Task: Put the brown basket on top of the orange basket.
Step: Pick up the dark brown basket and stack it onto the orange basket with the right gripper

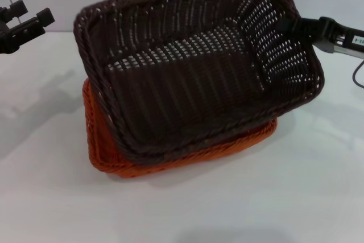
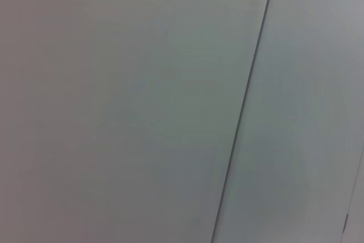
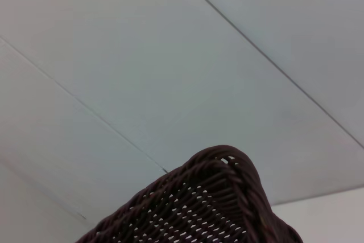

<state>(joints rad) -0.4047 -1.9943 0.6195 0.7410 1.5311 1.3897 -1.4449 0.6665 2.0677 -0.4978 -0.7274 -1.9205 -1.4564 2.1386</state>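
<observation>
White table [image 1: 318,197]: brown basket [image 1: 187,83] lengthwise L-R

brown basket [image 1: 193,66]: woven wicker-style, slight sheen | orange basket [image 1: 114,160]: woven | table [image 1: 227,203]: smooth, matt

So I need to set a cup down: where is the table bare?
Bare table lies in front of the orange basket and beside its right end. The middle is crowded: the right gripper holds the brown basket tilted over it.
</observation>
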